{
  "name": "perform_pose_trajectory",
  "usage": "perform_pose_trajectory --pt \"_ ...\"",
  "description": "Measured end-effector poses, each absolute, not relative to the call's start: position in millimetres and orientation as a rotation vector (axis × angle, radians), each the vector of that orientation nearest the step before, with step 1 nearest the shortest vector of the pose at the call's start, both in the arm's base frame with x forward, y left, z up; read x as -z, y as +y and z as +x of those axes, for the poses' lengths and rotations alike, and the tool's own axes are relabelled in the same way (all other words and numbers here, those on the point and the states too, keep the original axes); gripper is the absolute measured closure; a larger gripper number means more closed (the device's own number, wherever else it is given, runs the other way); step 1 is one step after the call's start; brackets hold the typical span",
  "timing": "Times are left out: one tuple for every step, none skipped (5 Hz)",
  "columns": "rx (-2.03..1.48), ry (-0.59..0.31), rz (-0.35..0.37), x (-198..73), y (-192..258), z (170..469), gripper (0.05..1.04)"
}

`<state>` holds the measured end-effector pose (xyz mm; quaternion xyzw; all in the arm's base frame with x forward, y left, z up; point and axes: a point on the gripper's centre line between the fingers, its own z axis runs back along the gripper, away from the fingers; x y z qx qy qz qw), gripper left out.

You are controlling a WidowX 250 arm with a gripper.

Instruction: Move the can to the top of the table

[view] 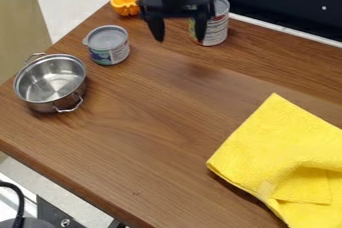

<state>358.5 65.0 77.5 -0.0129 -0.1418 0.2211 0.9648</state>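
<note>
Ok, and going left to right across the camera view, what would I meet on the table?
Pot → short can → tall can → yellow cloth.

A metal pot [51, 83] stood at the left, a cut orange [127, 3] well beyond it. A folded yellow cloth [284, 157] lay lower right.

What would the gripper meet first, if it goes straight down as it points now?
The gripper would probably meet the table first, though depth is unclear and one finger might touch the tall can beside it.
</note>
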Motion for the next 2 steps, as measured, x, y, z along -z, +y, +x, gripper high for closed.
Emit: perform_pose_trajectory --pt "-0.535 -0.331 -0.027 -93 85 377 0.087" --pt "-0.617 -0.331 -0.024 -100 96 393 0.087"
